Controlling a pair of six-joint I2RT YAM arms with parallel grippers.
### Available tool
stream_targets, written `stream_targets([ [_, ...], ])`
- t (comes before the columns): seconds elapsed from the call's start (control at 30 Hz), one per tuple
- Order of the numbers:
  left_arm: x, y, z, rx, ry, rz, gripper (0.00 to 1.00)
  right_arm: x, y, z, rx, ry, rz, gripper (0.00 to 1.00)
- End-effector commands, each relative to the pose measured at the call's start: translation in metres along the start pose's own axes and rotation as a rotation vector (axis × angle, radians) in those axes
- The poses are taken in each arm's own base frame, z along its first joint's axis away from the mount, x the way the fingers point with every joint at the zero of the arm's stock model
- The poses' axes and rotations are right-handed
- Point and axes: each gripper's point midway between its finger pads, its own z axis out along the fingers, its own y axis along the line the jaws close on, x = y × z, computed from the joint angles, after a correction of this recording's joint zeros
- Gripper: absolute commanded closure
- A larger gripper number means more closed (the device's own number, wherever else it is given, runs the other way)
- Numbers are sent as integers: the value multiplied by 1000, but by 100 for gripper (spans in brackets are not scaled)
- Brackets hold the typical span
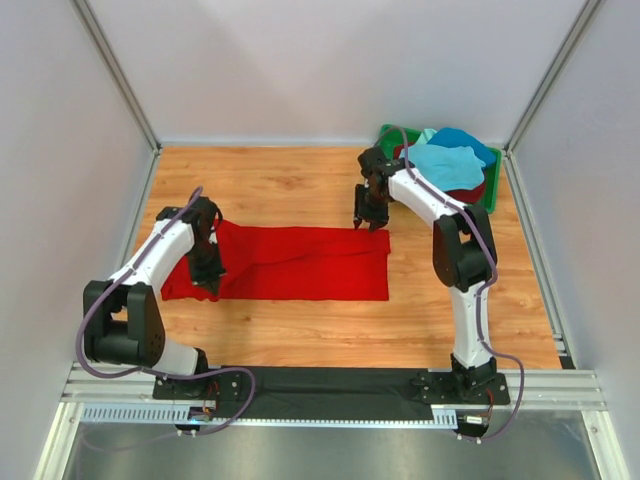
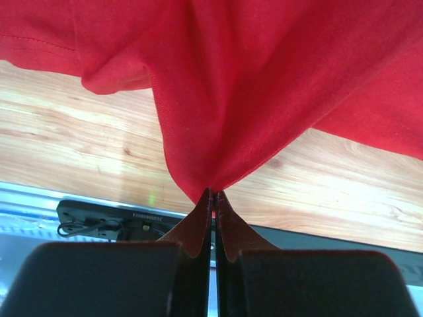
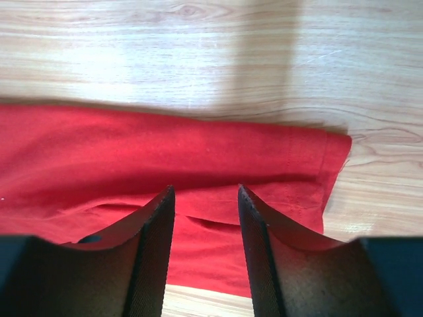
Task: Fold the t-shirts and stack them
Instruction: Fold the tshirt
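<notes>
Lying on the wooden table (image 1: pixel 290 185), the bright red t-shirt (image 1: pixel 300 265) is stretching as a long folded band between the two arms. The left gripper (image 2: pixel 213 193) is standing at the left end of this band, and its jaws are pressing fully together on a pinch of the red cloth. From this pinch the cloth is fanning out in deep creases, with the wood showing behind it.

The right gripper (image 3: pixel 205 191) is pointing down over the far right corner of the same shirt, close to the stitched hem. Its jaws are standing partly apart, with red cloth showing in the gap between them, and they are not clamping anything. I cannot tell if the fingertips are touching the cloth.

In the far right corner of the table the green bin (image 1: pixel 492 195) is holding the other t-shirts in a loose pile: a light turquoise one (image 1: pixel 445 162), a blue one (image 1: pixel 468 140) and a dark red one (image 1: pixel 470 190).
</notes>
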Motion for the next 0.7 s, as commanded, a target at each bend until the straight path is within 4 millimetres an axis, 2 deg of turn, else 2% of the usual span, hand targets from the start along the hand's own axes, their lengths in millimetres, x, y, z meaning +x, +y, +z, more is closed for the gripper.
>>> stream_targets([
  [0.0,-8,3,-8,-26,-37,2,99,0,-8,13,28,14,25,56],
  [0.03,-11,2,-10,-23,-44,3,97,1,-8,16,29,20,33,57],
  [0.1,-15,-1,-15,-14,-51,8,86,2,-7,20,25,26,41,59],
  [0.17,-18,-2,-24,-2,-90,5,75,5,-8,25,30,41,43,61],
  [0.23,-30,-7,-38,33,-167,9,67,7,-10,27,37,50,47,63],
  [0.3,-44,-14,-60,84,-267,14,65,11,-13,31,53,67,49,66],
  [0.4,-59,-22,-79,125,-340,20,66,15,-15,27,60,72,41,71],
  [0.47,-64,-30,-79,157,-341,30,67,18,-20,23,73,69,41,72],
  [0.67,-78,-50,-65,194,-292,46,71,40,-9,-4,18,108,28,73],
])
